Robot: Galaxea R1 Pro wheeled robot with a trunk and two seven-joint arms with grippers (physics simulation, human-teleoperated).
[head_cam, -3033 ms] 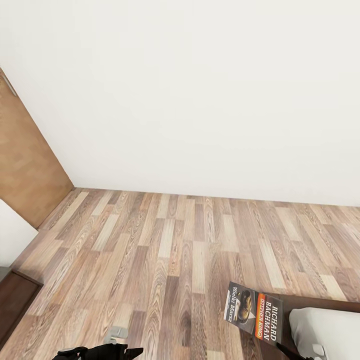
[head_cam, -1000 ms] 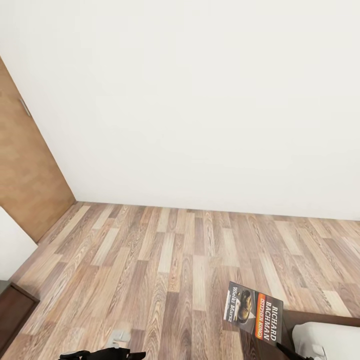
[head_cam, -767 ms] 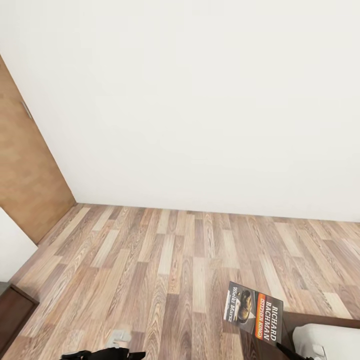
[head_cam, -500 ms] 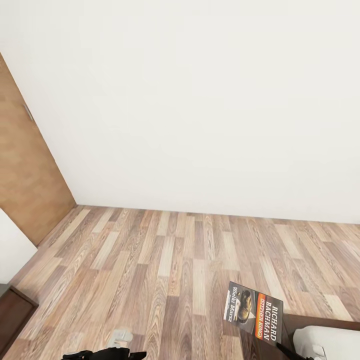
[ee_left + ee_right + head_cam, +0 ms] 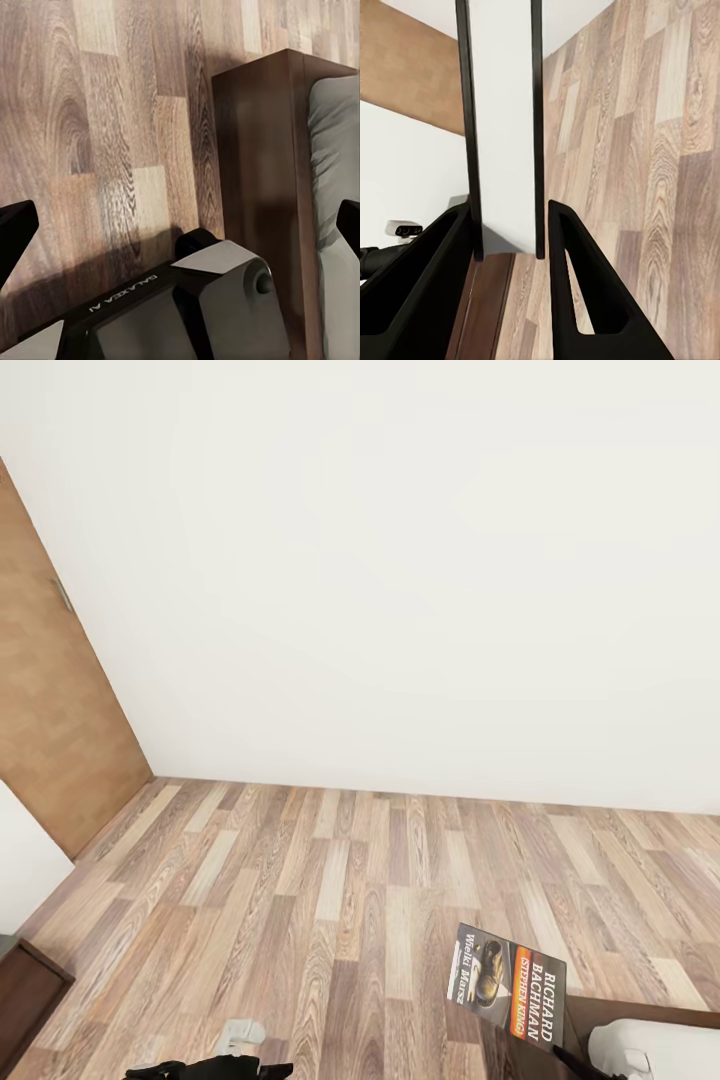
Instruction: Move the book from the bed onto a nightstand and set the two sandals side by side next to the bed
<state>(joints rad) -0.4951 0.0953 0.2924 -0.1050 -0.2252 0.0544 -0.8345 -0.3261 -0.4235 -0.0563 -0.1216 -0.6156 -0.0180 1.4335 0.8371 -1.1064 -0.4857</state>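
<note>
**Carrying the book, head view tilting up**

Right end effector [image 5: 510, 232] pinches the book [image 5: 507, 982] by its lower edge; in the right wrist view both fingers [image 5: 577, 277] press against the book's pale, dark-edged block. Book is upright and held in the air over the wood-plank floor [image 5: 350, 880], cover facing the head camera. Left end effector [image 5: 180, 225] is spread wide with nothing between its tips, hanging over the floor just beside the bed [image 5: 330, 172] and its dark frame.

Judgement: transit step. Keep the pinch firm and the book clear of the bed corner [image 5: 650, 1045] at near right while the view tilts up; no nightstand identifiable yet.

Versus earlier frames: whole head view has tilted up, so more white wall [image 5: 400, 560] and door [image 5: 50, 710], less floor. That's camera motion. Book keeps its place in frame.
</note>
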